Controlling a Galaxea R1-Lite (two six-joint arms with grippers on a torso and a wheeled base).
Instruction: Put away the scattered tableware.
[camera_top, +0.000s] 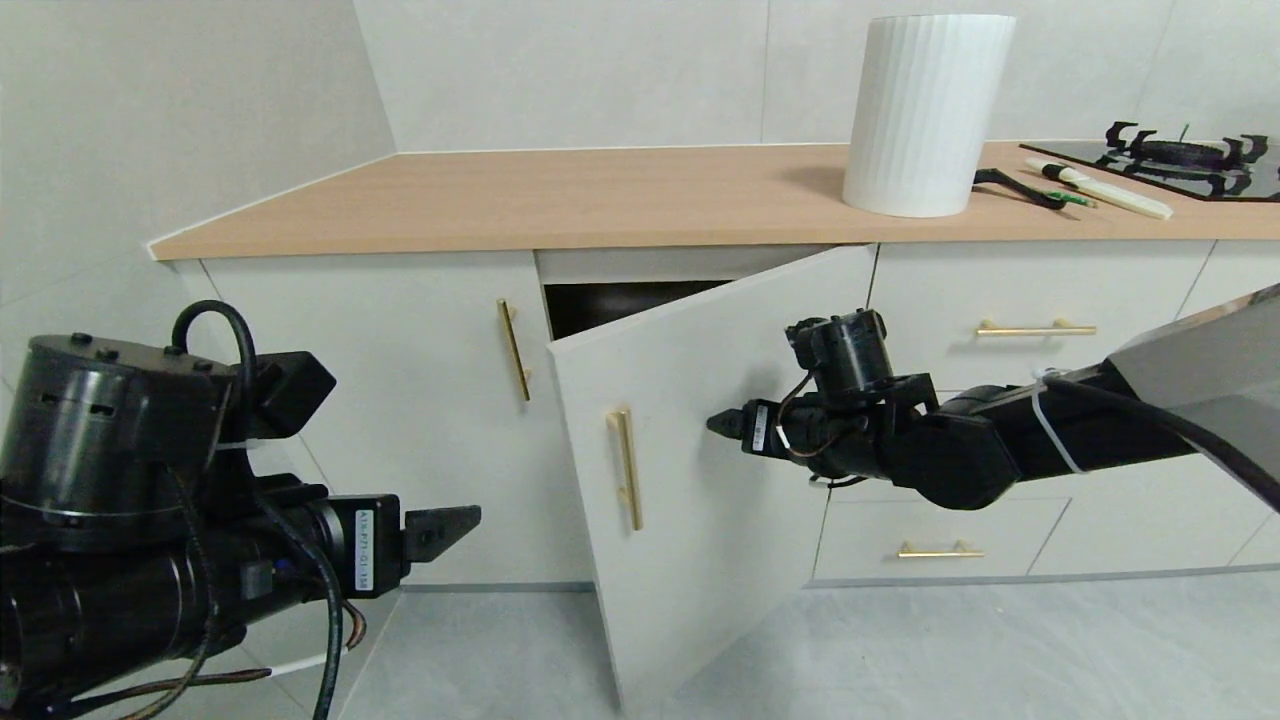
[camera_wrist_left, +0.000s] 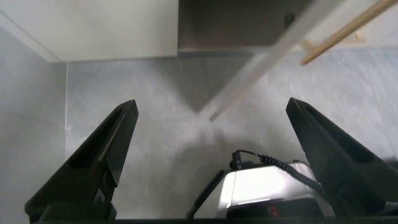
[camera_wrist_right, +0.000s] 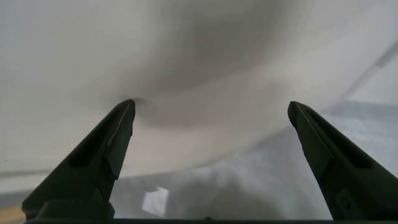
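Now, door (camera_top: 720, 480): half open, my right gripper (camera_top: 716, 424) near its face, fingers spread.
Left gripper (camera_wrist_left: 211, 106): fingers spread (held low).
Risk: I could push the door shut.

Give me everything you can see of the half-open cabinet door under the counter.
The cabinet door is a flat off-white panel, matte like painted wood, with a slim vertical brass-coloured handle near its free edge. It stands upright, swung partly open from its right edge, with the dark cabinet interior showing behind its top. The open right tool sits close before its outer face; contact is unclear.
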